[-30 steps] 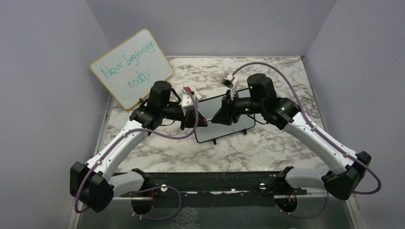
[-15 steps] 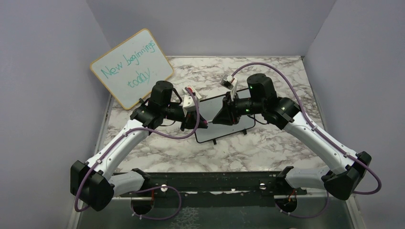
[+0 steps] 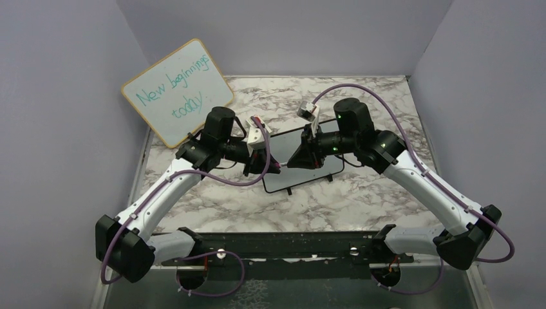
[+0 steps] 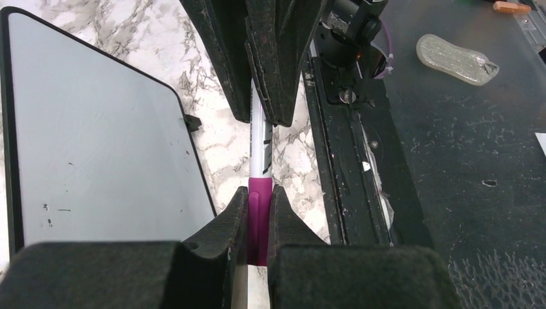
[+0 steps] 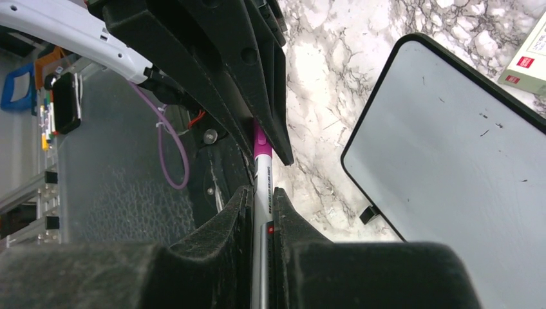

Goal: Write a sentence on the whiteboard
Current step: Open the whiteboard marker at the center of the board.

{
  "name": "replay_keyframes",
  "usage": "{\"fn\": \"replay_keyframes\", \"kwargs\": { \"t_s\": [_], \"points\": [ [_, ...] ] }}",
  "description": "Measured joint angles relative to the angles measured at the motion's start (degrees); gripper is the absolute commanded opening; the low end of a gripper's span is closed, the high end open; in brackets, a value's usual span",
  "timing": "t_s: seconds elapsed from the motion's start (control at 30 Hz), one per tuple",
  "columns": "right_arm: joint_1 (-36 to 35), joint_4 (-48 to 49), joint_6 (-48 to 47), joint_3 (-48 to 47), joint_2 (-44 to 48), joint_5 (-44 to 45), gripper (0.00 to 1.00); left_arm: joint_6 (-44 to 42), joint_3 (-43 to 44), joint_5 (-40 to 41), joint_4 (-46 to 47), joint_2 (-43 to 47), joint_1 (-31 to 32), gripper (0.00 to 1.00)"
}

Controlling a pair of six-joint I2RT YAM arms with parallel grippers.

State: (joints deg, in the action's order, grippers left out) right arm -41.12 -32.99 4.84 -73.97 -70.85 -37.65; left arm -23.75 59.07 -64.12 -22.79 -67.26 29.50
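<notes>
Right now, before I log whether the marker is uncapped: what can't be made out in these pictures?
- Tip of the marker: under the magenta cap, clamped in the left gripper, both wrist views.
- Print on the marker: blurred, partly covered by the right gripper, right wrist view.
- Middle of the whiteboard: covered by both arms, top view; cut by frame edges, wrist views.
- Most of the box: cut off at the right edge, right wrist view.

Robotics lab test cell: plain lilac partition walls (image 3: 58, 167) enclose a marble-patterned table (image 3: 360, 201) edged by a black mounting rail (image 3: 290, 247).
</notes>
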Motion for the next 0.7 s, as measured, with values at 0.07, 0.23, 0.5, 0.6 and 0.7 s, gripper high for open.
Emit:
{"fn": "replay_keyframes", "kwargs": {
  "t_s": [0.07, 0.23, 0.5, 0.6, 0.7],
  "points": [
    [0.0, -0.2, -0.6, 0.0, 0.0, -0.1, 0.09, -0.1, 0.5, -0.1, -0.5, -0.4, 0.0, 0.00],
    [0.2, -1.2, -2.2, -0.2, -0.3, -0.5, 0.01, -0.6, 1.0, -0.3, -1.6, -1.2, 0.2, 0.00],
    [0.2, -2.8, -5.2, -1.5, -0.5, -0.6, 0.00, -0.8, 2.3, -0.4, -2.8, -1.9, 0.3, 0.00],
    [0.2, -2.9, -5.9, -1.5, -0.2, -0.6, 0.00, -0.8, 2.3, -0.4, -2.7, -1.9, 0.4, 0.00],
    [0.2, -3.2, -6.4, -1.5, 0.4, -0.5, 0.00, -0.8, 2.2, -0.3, -2.3, -1.8, 0.5, 0.00]
  ]
}}
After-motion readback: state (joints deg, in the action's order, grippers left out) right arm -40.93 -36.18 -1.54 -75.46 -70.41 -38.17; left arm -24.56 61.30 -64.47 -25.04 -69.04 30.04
